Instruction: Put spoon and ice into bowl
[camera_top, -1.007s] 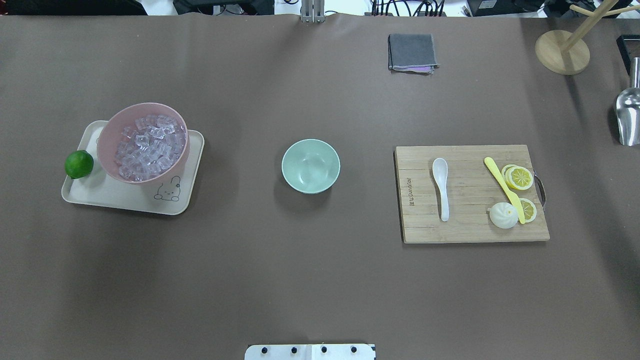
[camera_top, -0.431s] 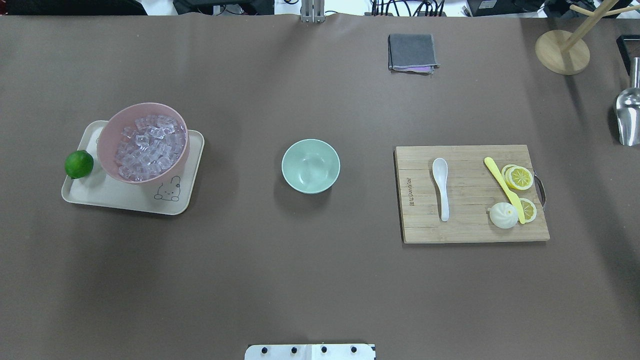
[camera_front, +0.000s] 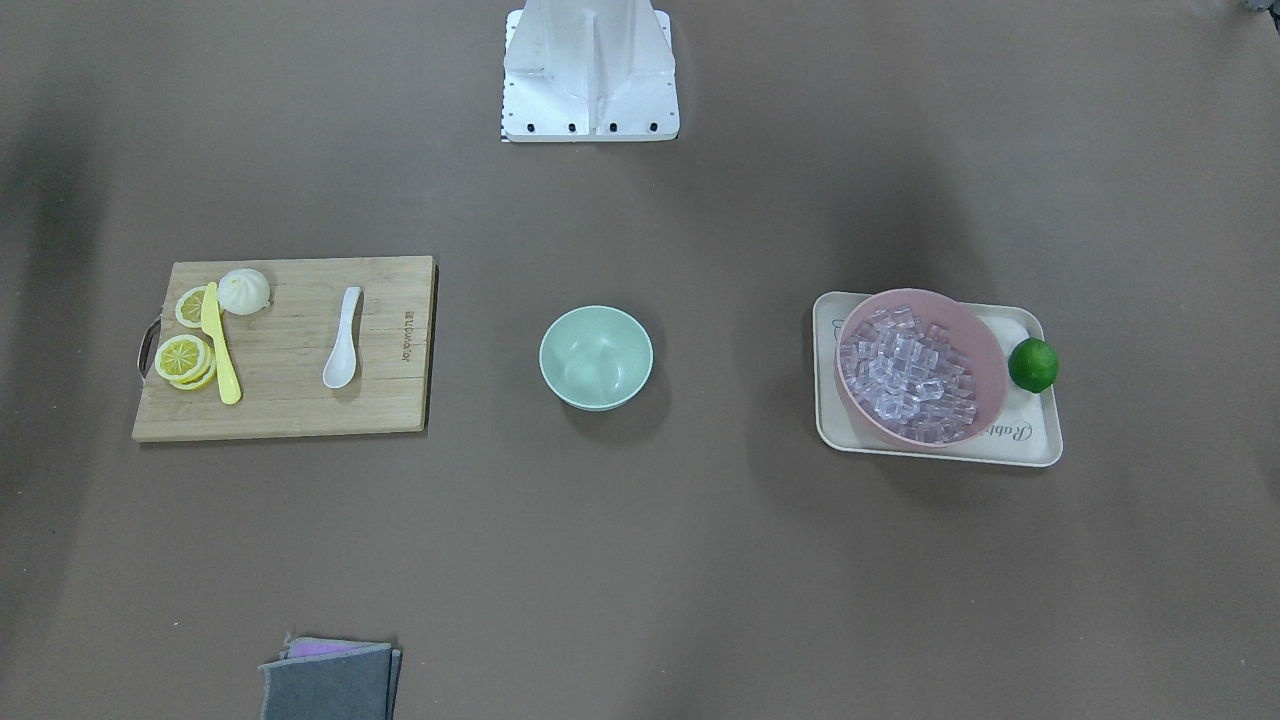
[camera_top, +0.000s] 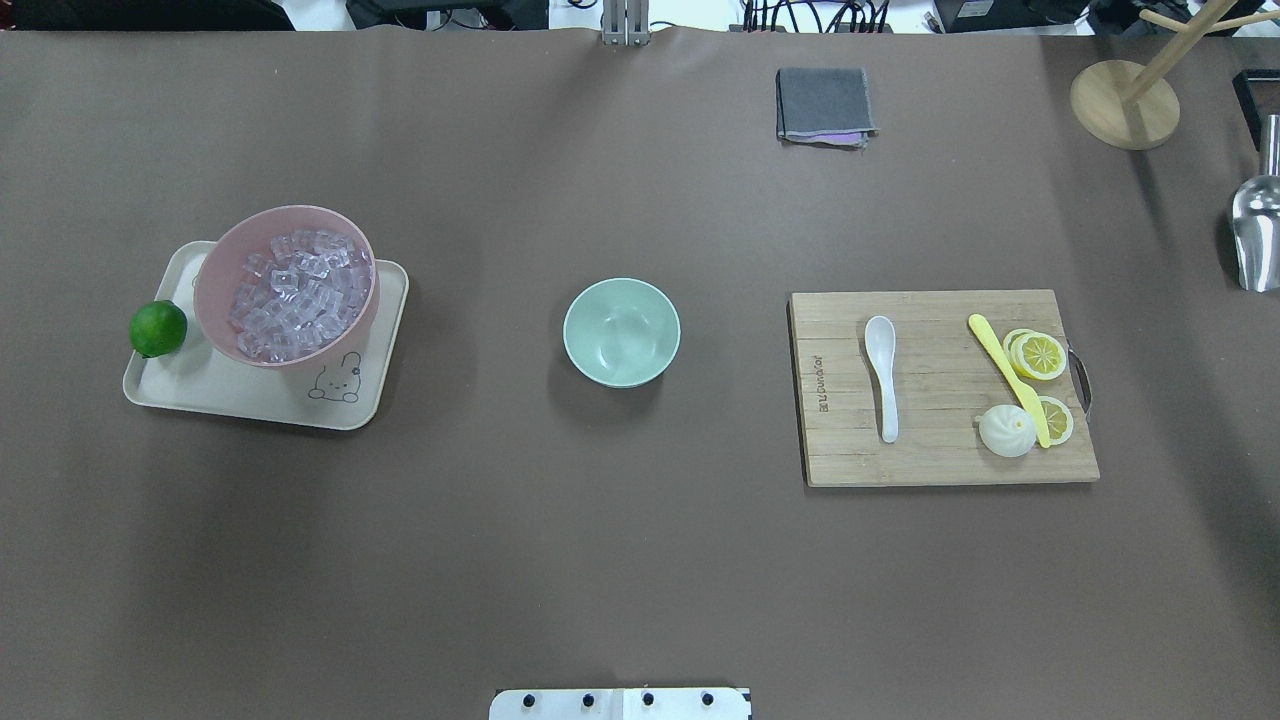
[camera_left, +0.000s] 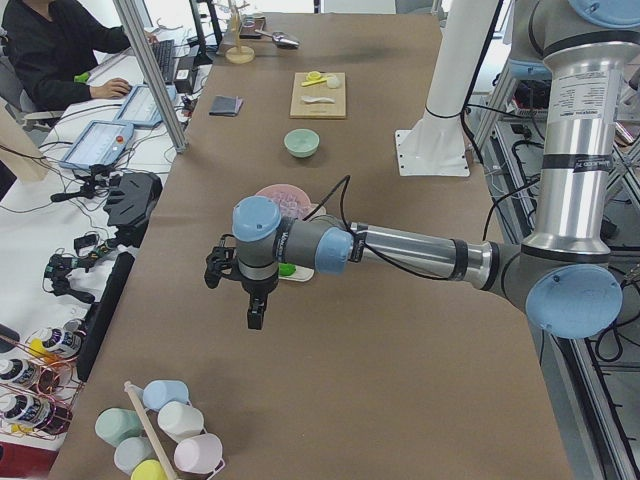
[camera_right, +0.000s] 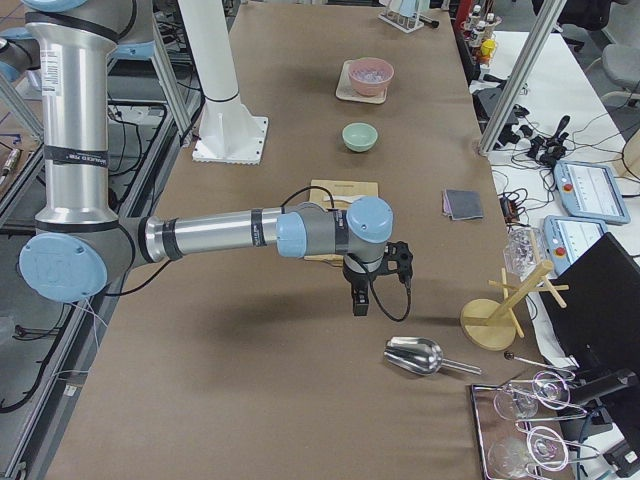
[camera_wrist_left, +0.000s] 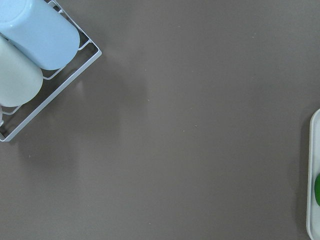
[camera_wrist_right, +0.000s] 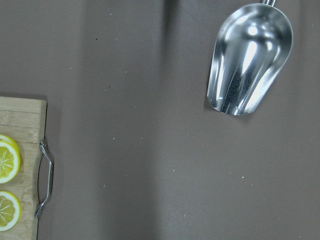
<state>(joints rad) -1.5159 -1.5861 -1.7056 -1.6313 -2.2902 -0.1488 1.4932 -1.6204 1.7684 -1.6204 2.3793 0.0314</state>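
On brown table (camera_top: 640, 560), mint bowl (camera_top: 621, 332) central, spoon (camera_top: 883, 375) on wooden board (camera_top: 940, 460), desk (camera_left: 30, 225) alongside

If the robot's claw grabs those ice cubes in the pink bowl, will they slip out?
Probably. The ice looks smooth and glassy, so it may slip. The cubes sit in a loose heap in the pink bowl, so a pinch would likely catch only one or two.
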